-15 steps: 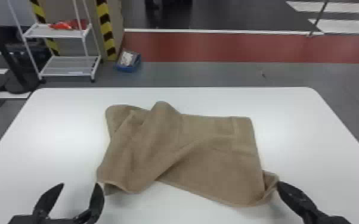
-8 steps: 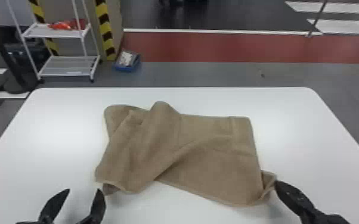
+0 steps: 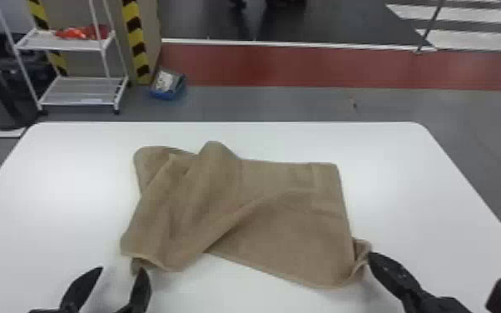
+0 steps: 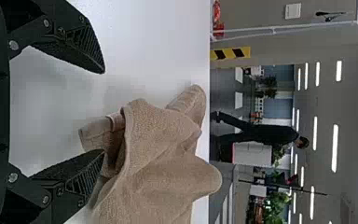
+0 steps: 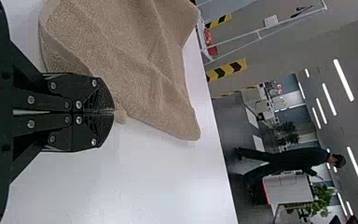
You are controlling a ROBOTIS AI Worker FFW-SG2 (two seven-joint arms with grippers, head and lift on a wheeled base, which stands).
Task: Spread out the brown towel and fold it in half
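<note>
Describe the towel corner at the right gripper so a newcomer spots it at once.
On the white table, find the rumpled brown towel. Follow its near edge to the right end, where a bunched corner sits pinched in the right gripper. Unlike it, the near-left end lies free beside the open left gripper.

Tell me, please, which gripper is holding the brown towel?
The right gripper, shut on the towel at its near right corner; the left gripper stands open.

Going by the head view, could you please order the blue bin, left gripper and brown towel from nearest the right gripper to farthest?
1. Brown towel, its corner in the right gripper.
2. Left gripper, near left of the table.
3. Blue bin, on the floor beyond the table, left.
</note>
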